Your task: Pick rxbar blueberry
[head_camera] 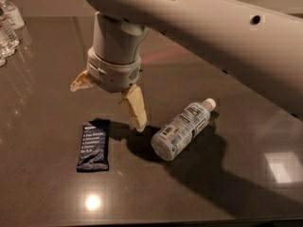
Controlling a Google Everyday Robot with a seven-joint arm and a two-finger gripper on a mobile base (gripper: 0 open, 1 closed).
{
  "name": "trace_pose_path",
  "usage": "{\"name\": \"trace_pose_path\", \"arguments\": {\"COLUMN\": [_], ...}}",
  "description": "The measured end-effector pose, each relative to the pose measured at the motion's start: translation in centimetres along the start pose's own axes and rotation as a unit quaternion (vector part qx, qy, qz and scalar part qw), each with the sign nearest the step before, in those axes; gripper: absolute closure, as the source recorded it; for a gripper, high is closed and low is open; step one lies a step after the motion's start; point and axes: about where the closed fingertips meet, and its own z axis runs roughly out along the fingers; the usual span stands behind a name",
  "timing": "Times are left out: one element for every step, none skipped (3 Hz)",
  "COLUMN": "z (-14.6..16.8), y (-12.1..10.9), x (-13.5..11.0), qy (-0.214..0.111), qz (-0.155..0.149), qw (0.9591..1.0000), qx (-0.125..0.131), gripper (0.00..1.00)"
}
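At the far left edge of the dark table (42,193) stand a few clear bottles (8,30). The rxbar blueberry (93,144) lies flat on the table, lengthwise toward me, untouched. My gripper (108,106) hangs just above and right of it, fingers (135,109) spread wide with nothing between them. Further right, a water bottle (182,128) lies on its side, near my right finger.

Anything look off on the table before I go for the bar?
Only the bottle: it lies on its side right of the bar, cap on, no spill visible. The bar lies flat and looks intact. The gripper hangs open above, between them.
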Motion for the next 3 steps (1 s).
{"name": "trace_pose_path", "arguments": {"z": [1.8, 3.1, 4.3], "y": [-0.2, -0.4, -0.4], "x": [-0.8, -1.8, -3.1], "qy": [0.003, 0.0, -0.006], "qz": [-0.041, -0.066, -0.087], "qw": [0.9988, 0.9972, 0.9953], "qx": [-0.026, -0.034, -0.041], "gripper": [0.0, 0.0, 0.0]}}
